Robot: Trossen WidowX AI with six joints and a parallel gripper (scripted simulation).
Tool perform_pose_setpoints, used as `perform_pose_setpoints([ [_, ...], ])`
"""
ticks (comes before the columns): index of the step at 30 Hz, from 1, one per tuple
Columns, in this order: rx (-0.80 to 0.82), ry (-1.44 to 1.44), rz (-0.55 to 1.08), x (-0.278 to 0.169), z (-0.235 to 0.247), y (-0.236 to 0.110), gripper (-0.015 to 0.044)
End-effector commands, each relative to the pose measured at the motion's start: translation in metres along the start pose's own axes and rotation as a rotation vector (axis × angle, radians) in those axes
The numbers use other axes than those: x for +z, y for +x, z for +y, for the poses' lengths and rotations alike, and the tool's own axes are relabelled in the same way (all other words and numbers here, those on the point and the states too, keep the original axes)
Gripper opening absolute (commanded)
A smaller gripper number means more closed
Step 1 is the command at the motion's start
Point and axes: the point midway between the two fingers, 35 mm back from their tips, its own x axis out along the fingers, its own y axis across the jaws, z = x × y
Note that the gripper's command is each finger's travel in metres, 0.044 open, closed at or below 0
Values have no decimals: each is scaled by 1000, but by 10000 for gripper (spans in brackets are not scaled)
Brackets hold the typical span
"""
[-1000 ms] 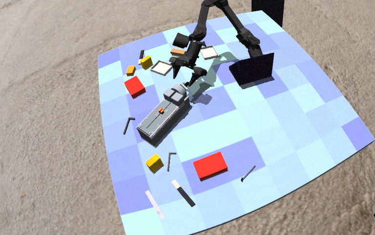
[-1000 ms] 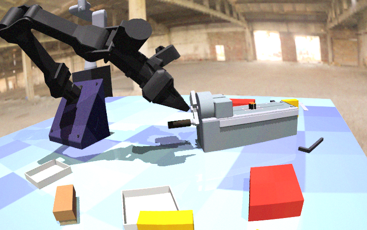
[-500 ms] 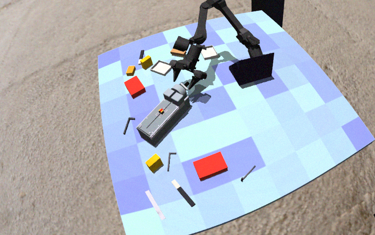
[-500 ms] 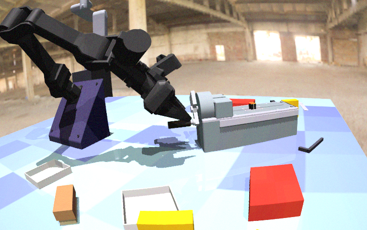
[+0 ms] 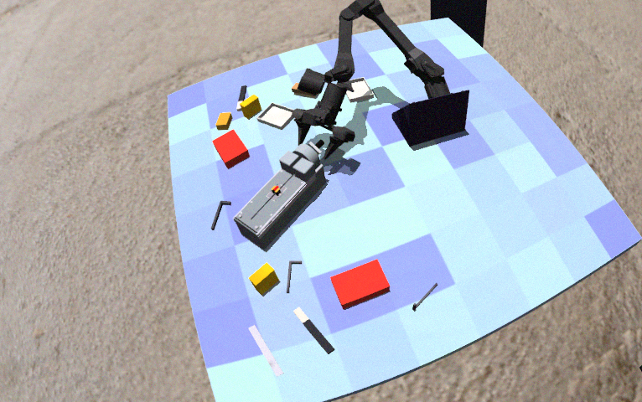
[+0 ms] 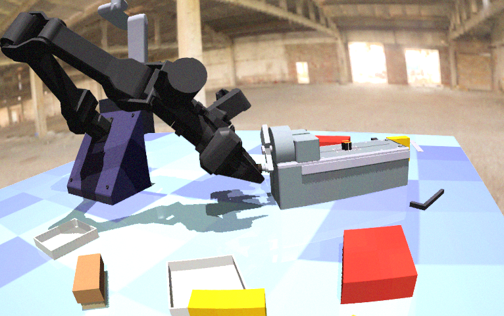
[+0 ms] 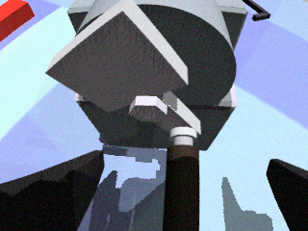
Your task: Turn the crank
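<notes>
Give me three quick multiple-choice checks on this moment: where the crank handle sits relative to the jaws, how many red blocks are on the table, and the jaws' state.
1. Where is the crank handle?
A. Between the spread jaws, untouched
B. Far left of both jaws
C. Behind the machine

2. How many red blocks lie on the table?
A. One
B. Two
C. Four

3. What state is the gripper in?
A. Shut on the handle
B. Shut on nothing
C. Wide open, holding nothing

Answers:
1 A: the wrist view shows the dark handle in the gap.
2 B: top view shows one small, one large.
3 C: both fingers stand clear of the handle.
</notes>
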Motion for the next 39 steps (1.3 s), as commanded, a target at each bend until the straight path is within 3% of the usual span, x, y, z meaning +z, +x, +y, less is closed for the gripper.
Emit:
perform_pose_setpoints([
  [1, 7, -5, 1, -6, 3, 5, 440],
  [9, 6, -6, 1, -14, 3, 12, 440],
  [26, 6, -6, 1, -14, 3, 12, 0],
  [39, 6, -6, 1, -14, 2, 12, 0],
])
